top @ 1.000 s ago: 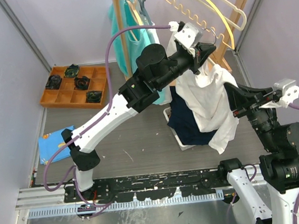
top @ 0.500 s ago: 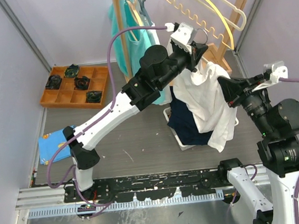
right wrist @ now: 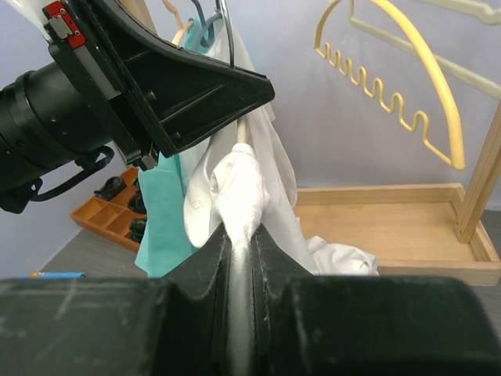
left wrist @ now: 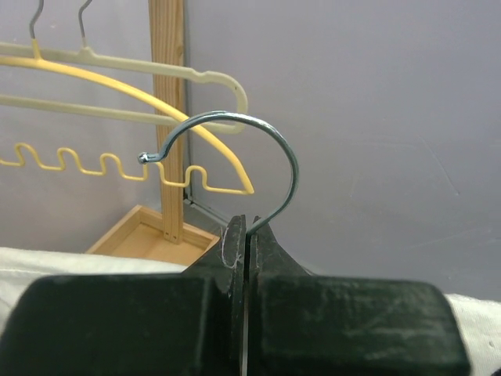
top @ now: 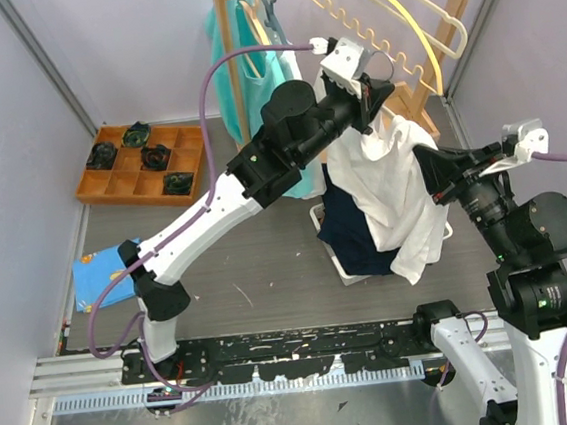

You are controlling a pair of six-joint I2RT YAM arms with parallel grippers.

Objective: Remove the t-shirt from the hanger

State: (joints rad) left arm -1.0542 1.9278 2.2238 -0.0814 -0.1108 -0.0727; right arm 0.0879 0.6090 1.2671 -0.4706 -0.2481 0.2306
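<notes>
Lilac walls (top: 127, 47), wooden rack (top: 227, 37) behind: left gripper (top: 372, 91) clamped tight on hanger hook (left wrist: 235, 114) up high, white t-shirt (top: 387, 192) draping straight down from it, right gripper (top: 439, 182) pinching a shirt fold just below-right, nearer arm, so pull likely runs down-right

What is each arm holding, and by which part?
The left jaws clamp the wire hanger at the stem below its hook; the right jaws clamp a bunched fold of the white t-shirt.
</notes>
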